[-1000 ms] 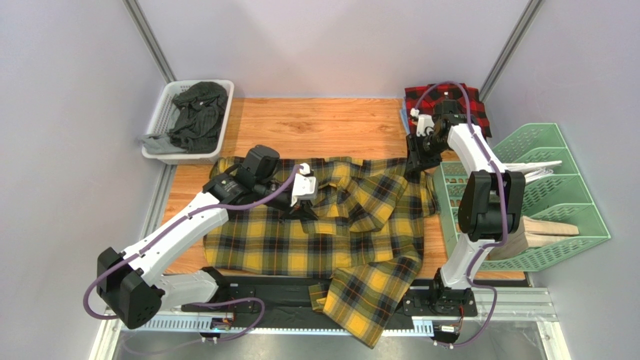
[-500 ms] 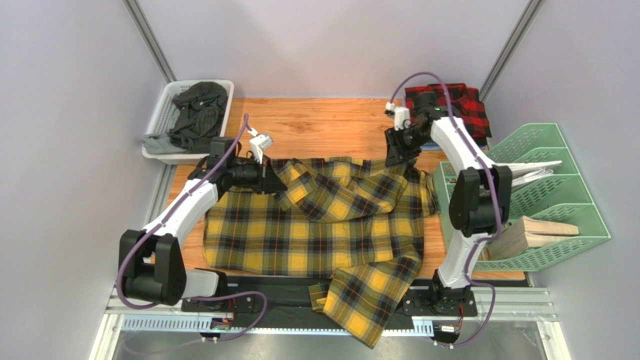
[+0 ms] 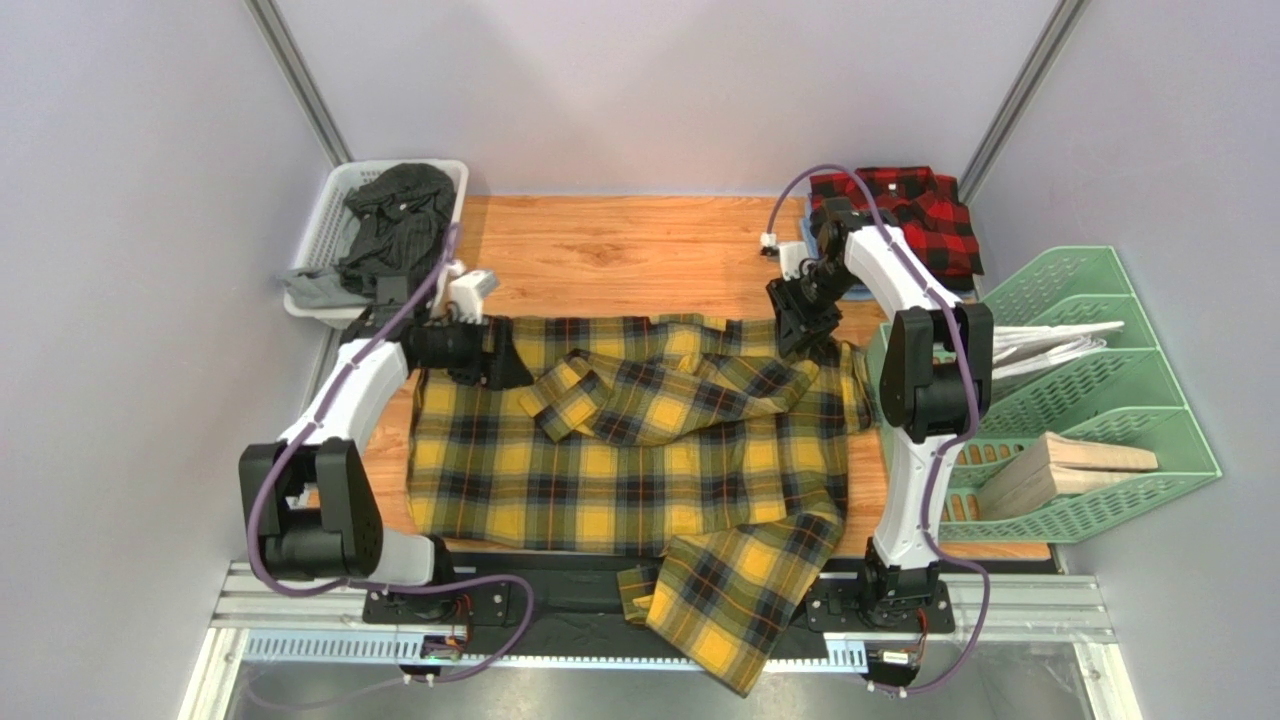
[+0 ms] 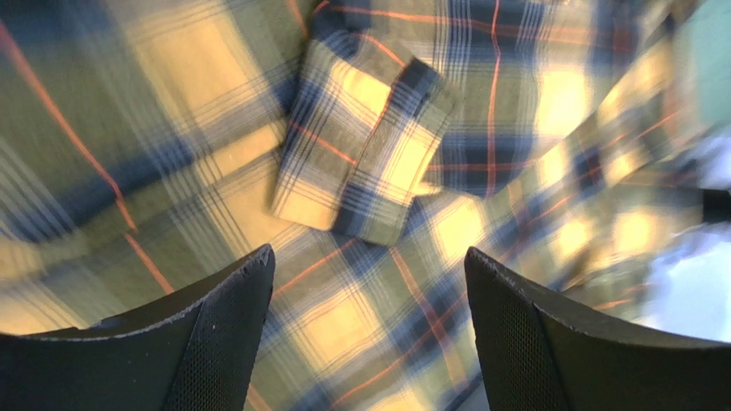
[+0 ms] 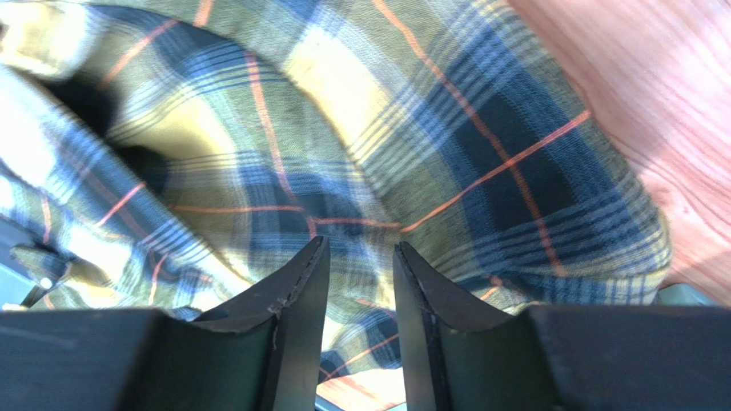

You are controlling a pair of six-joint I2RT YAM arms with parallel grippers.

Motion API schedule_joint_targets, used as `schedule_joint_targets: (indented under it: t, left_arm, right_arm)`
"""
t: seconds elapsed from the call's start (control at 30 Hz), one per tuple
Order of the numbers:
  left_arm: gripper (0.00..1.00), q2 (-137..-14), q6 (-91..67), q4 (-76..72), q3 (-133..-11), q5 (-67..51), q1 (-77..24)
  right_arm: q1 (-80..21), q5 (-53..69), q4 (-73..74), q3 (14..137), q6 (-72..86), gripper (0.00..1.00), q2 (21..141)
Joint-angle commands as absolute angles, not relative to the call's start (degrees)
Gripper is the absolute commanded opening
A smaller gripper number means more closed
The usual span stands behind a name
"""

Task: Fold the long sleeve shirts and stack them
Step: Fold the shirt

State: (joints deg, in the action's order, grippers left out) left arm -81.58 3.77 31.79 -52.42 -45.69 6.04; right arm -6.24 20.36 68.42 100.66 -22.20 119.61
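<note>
The yellow plaid long sleeve shirt (image 3: 631,480) lies spread on the wooden table (image 3: 631,248). One sleeve is folded across its chest, with the cuff (image 3: 564,402) (image 4: 365,163) lying flat. My left gripper (image 3: 511,368) (image 4: 369,253) hovers just left of that cuff, open wide and holding nothing. My right gripper (image 3: 793,333) (image 5: 361,244) is over the shirt's far right shoulder (image 5: 480,145). Its jaws are narrowly parted, and no cloth is pinched between them. The red plaid shirt (image 3: 909,210) sits folded at the back right corner.
A white basket (image 3: 334,203) of dark clothes stands at the back left. A green rack (image 3: 1112,300) holding papers and what look like thick tan books is on the right. The shirt's other sleeve (image 3: 736,600) hangs over the table's near edge.
My left gripper let go of the sleeve and drew back to the left, leaving the cuff on the shirt. The right gripper shifted left to the shirt's shoulder.
</note>
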Motion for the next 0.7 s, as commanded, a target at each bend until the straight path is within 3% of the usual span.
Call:
schedule_joint_targets:
  t: [0.0, 0.23, 0.67]
  left_arm:
    - [0.86, -76.55, 22.93, 40.69, -58.53, -29.22, -7.70]
    - [0.78, -84.63, 23.65, 36.31, -59.59, -11.53, -24.77]
    - [0.77, -97.90, 23.82, 26.02, -58.36, -4.58, -29.88]
  right_arm:
    - [-6.42, 24.86, 72.69, 101.52, -23.82, 0.40, 114.18]
    - [-6.50, 32.60, 75.50, 98.53, -23.29, 0.47, 111.45]
    - [-6.59, 38.23, 74.27, 92.46, -25.40, 0.60, 111.53]
